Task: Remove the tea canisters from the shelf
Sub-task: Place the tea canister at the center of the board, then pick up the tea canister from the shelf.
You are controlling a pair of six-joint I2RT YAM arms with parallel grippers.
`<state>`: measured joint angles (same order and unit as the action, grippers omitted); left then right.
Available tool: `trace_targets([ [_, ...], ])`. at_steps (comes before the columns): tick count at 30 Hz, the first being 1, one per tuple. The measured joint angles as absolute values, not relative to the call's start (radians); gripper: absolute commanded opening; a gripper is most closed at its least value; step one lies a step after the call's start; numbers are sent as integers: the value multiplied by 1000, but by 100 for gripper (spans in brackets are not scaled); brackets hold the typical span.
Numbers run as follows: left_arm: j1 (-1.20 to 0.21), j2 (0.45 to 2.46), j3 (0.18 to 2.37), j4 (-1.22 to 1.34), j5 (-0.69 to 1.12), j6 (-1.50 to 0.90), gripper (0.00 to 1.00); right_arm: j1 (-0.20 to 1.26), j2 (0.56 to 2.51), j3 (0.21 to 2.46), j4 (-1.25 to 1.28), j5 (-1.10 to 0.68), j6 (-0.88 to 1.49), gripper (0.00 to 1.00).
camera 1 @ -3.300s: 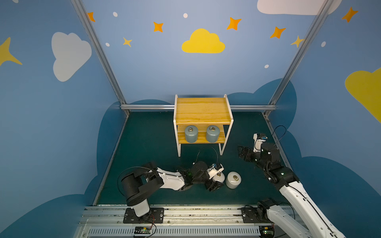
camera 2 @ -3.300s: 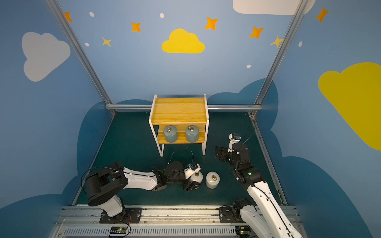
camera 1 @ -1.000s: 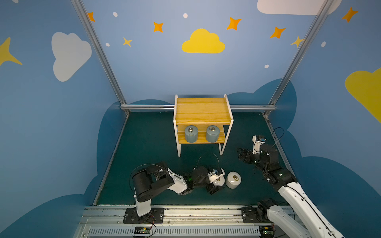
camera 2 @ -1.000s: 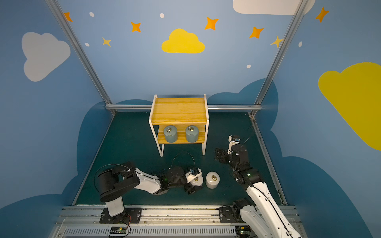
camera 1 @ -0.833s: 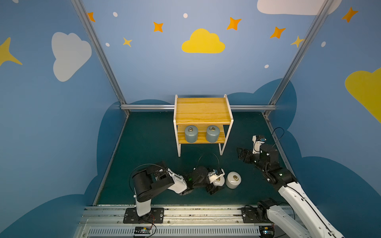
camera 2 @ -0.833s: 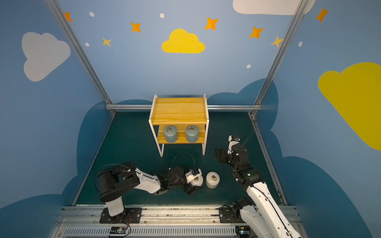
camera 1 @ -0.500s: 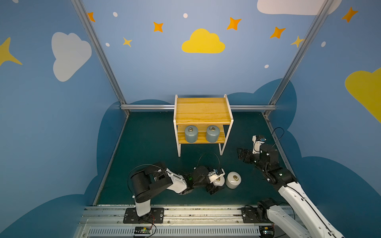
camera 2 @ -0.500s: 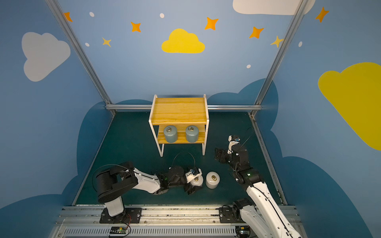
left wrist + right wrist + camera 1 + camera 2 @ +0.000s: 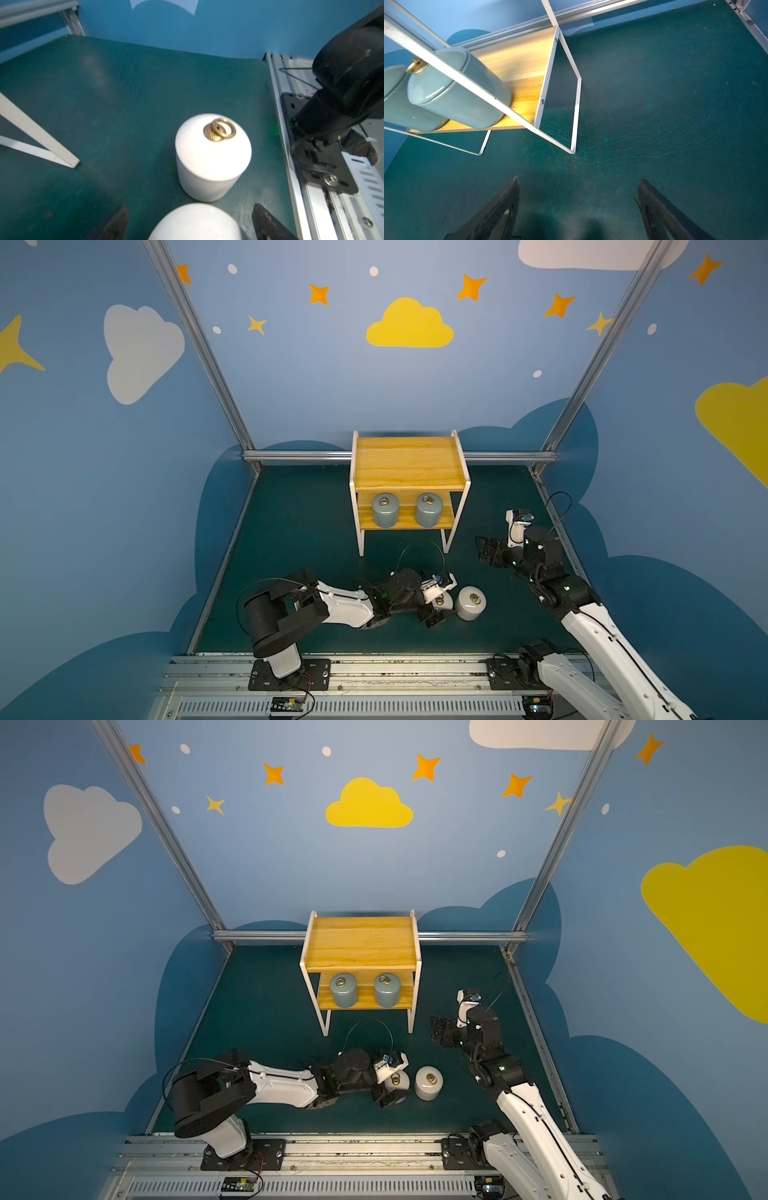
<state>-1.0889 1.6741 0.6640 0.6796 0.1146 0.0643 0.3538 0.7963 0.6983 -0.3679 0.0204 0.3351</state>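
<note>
Your left tool (image 9: 190, 208) has opened since a second ago. Its jaws now stand clear either side of a white tea canister (image 9: 397, 1081) on the tabletop (image 9: 299, 539), just beside the other white one (image 9: 471, 605). The shelf (image 9: 409, 464) holds two grey-blue canisters (image 9: 385, 511) (image 9: 429, 510) on its lower board. Your right tool (image 9: 579, 180) gapes empty.

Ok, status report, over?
Left gripper open around white tea canister on mat. Right gripper open, empty. Two grey-blue canisters on shelf, lower board. Nothing blocking them.

- Grey-blue jars (image 9: 446, 104): glossy glazed ceramic, brass rings.
- White jar (image 9: 212, 162): smooth, duller sheen; ribbed brass knob.
- Shelf (image 9: 409, 462): grained wood boards, white painted frame.
- Mat (image 9: 654, 104): matt green, scratched.
</note>
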Motion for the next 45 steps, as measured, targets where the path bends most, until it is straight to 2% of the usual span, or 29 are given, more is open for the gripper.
trace_targets([
  [9, -1086, 1484, 692, 551, 46, 78, 94, 524, 776, 703, -421, 36, 333, 91],
  [16, -1036, 1308, 693, 402, -49, 72, 95, 720, 776, 703, -420, 141, 360, 91],
  [25, -895, 1056, 680, 211, -140, 28, 96, 934, 951, 703, -280, 334, 369, 91],
  [35, -743, 893, 619, 76, -154, 11, 97, 960, 1192, 760, -29, 437, 326, 91],
  [45, -712, 822, 582, 28, -149, 11, 98, 930, 1287, 772, 150, 486, 277, 91],
])
